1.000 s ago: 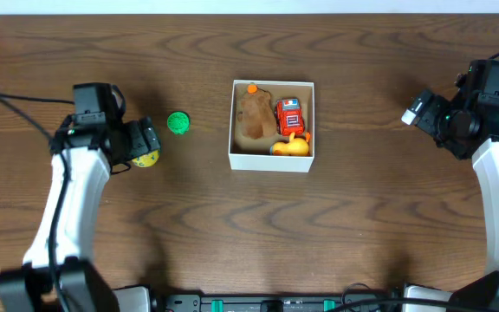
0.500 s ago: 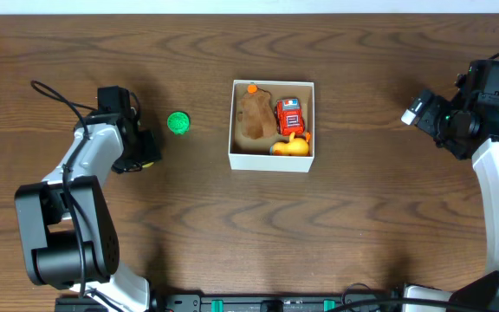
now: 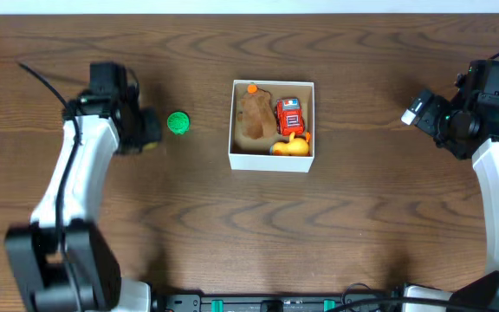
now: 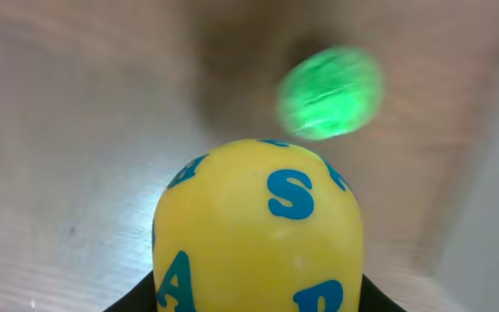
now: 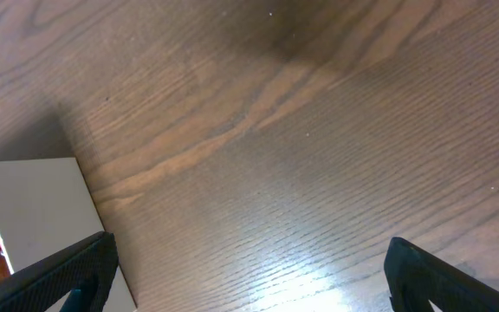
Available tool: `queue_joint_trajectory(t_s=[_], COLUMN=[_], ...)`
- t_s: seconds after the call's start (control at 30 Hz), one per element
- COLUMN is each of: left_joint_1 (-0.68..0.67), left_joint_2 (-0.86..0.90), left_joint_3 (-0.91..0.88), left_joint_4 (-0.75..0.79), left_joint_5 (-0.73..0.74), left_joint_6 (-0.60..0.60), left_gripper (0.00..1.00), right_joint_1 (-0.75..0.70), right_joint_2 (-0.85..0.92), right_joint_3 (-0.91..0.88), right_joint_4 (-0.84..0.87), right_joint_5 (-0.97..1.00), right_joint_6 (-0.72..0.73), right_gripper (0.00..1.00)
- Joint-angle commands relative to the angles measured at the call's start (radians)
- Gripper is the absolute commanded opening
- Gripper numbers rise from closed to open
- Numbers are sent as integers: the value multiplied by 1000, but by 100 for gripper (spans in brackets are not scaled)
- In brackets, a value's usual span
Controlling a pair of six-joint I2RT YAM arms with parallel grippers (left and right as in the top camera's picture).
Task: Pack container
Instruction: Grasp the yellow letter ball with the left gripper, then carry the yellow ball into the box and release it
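My left gripper [image 3: 145,132] is shut on a yellow ball with blue letters [image 4: 258,225], which fills the left wrist view between the black fingers. A small green ball [image 3: 178,123] lies on the table just right of that gripper, blurred in the left wrist view [image 4: 330,93]. The container [image 3: 271,161], a white box with a tan inside, stands at the table's middle. It holds a brown plush toy [image 3: 254,117], a red car [image 3: 289,115] and a yellow duck [image 3: 291,146]. My right gripper [image 3: 416,110] hovers open at the far right, nothing between its fingers [image 5: 249,269].
The dark wooden table [image 3: 249,234] runs under everything. The container's white wall [image 5: 33,208] shows at the left of the right wrist view. A black cable [image 3: 46,78] trails from the left arm.
My left gripper closed on the yellow ball and shifted a little toward the table's back. The right arm has not moved.
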Motion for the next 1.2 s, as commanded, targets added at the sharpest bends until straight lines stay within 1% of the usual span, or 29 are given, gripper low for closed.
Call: queue_joint_trajectory(t_s=[0.0, 0.13, 0.23, 0.27, 0.33, 0.63, 0.67, 0.73, 0.77, 0.83, 1.0, 1.17], left_joint_1=[-106, -268, -362, -392, -436, -536, -542, -555, -559, -564, -557, -536], left_joint_2=[-102, -142, -119, -106, -74, 126, 142, 160, 163, 157, 85, -35], left_joint_3=[95, 106, 106, 106, 106, 106, 106, 106, 106, 106, 108, 108], left_joint_4=[-20, 10, 26, 33, 39, 40, 41, 40, 39, 38, 35, 35], left_joint_5=[36, 18, -14, -27, -56, -62, -61, -61, -61, -62, -63, -63], left_joint_6=[3, 7, 7, 7, 7, 6, 6, 6, 6, 6, 6, 6], left_gripper=[38, 39, 39, 41, 44, 45, 50, 56, 63, 98, 98, 98], right_joint_1=[-4, -4, -4, -4, -4, -4, -4, -4, -4, -4, -4, -4], right_joint_2=[2, 2, 2, 2, 2, 2, 2, 2, 2, 2, 2, 2], right_joint_3=[-5, -5, -5, -5, -5, -5, -5, -5, -5, -5, -5, -5], right_joint_4=[0, 0, 0, 0, 0, 0, 0, 0, 0, 0, 0, 0], right_joint_5=[-4, -4, -4, -4, -4, -4, -4, -4, -4, -4, -4, -4], right_joint_6=[12, 12, 12, 12, 12, 12, 12, 12, 12, 12, 12, 12], right_gripper=[99, 99, 99, 99, 99, 99, 99, 99, 99, 99, 99, 99])
